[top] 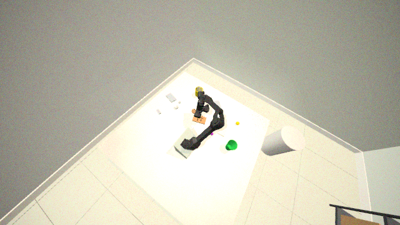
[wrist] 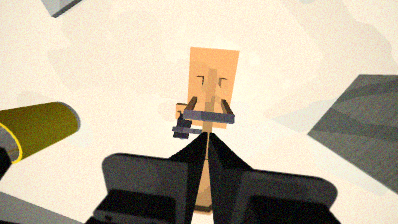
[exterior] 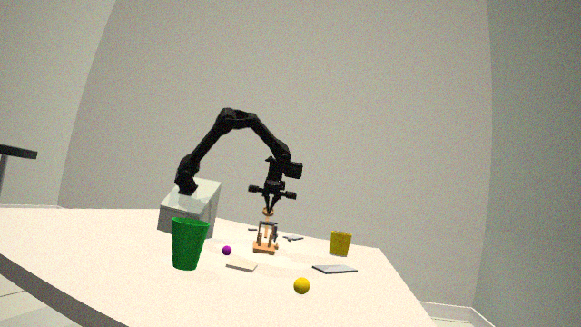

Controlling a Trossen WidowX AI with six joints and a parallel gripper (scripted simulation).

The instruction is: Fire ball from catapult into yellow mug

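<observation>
On the desk (exterior: 113, 291), nearest in the exterior view, lies the yellow ball (exterior: 301, 285), loose and well apart from the arm. It looks small, round and hard, so it would likely roll at a nudge; a centred pinch across its widest part seems safest. Behind it stand a green cup (exterior: 188, 249), a purple ball (exterior: 226, 250), a pale flat tile (exterior: 241, 264) and a dark flat plate (exterior: 335, 269).

Farther back sits the catapult (exterior: 266, 240), a small wooden frame on an orange base. Its throwing arm rises upright to a round spoon (exterior: 268, 211). The gripper (exterior: 269, 205) hangs straight above it, fingers drawn fully together with nothing between them, their tips just over or touching the spoon; which cannot be told. The catapult looks light and easily tipped, so it is probably best turned by its base.

The yellow mug (exterior: 339, 242) stands beyond, to the right. In the wrist view the fingers cover the spoon, and the mug is cut off at the left edge.
</observation>
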